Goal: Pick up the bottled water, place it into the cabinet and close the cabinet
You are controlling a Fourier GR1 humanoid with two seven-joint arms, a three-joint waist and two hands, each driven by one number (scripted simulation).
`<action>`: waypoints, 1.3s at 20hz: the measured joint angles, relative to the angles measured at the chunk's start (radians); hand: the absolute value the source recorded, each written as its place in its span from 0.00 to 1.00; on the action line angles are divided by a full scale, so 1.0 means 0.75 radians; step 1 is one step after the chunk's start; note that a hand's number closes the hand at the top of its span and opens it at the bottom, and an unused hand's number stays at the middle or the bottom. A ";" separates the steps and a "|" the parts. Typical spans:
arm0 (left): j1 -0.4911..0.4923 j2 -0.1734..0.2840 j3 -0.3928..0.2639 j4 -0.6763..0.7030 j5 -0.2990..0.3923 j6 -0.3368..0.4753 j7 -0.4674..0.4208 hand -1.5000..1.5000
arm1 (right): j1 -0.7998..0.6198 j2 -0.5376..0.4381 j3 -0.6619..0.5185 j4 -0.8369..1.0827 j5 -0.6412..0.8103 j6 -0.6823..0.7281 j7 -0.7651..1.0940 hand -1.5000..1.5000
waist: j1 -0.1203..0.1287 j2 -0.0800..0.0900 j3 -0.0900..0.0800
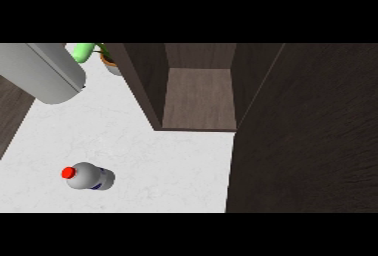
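Head view, bottled water: we see the bottled water (88, 177) standing on the white surface (170, 160) at the lower left, its red cap (68, 172) turned toward us and a blue band low on its pale body.
Head view, bottle's contact: nothing touches it; it stands alone, well apart from the cabinet.
Head view, cabinet: the cabinet (198, 97) is dark wood and sits at the upper middle, its interior open to us with a bare brown floor inside.
Head view, cabinet door: a broad dark wooden panel (306, 130) fills the right side from top to bottom, next to the opening; we take it for the open door.
Head view, grey object: one grey object stands in the upper left corner, on the surface and far from the bottle; we cannot tell what it is.
Head view, hands: neither hand shows, so we cannot say whether the fingers are spread or curled, and neither holds the bottle.
Head view, background: a green plant (87, 50) in a small pot (111, 62) stands behind the grey object, just left of the cabinet's side wall.
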 measured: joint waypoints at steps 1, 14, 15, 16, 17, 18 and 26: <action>0.039 -0.005 0.002 -0.052 0.019 0.017 0.034 0.00 | 0.000 0.002 0.020 -0.031 -0.002 -0.003 0.034 0.00 | -0.001 0.001 0.000; 0.279 0.002 0.068 -0.127 0.034 0.056 0.188 0.00 | 0.109 0.066 0.307 -0.256 0.139 -0.091 0.226 0.00 | -0.002 -0.001 0.000; 0.291 0.004 0.082 -0.127 0.036 0.046 0.196 0.00 | 0.114 0.066 0.327 -0.259 0.144 -0.097 0.230 0.00 | 0.000 -0.002 -0.001; 0.291 0.005 0.087 -0.128 0.037 0.043 0.205 0.00 | 0.115 0.071 0.351 -0.258 0.152 -0.107 0.234 0.00 | 0.000 -0.003 -0.001; 0.300 0.004 0.098 -0.127 0.038 0.033 0.202 0.00 | 0.117 0.069 0.352 -0.261 0.155 -0.113 0.237 0.00 | 0.001 -0.004 -0.001; 0.293 0.005 0.100 -0.126 0.038 0.034 0.212 0.00 | 0.122 0.073 0.378 -0.259 0.162 -0.122 0.237 0.00 | -0.002 -0.004 -0.001; 0.328 0.007 0.151 -0.122 0.045 0.000 0.233 0.00 | 0.117 0.068 0.467 -0.266 0.185 -0.194 0.265 0.00 | -0.002 -0.006 -0.002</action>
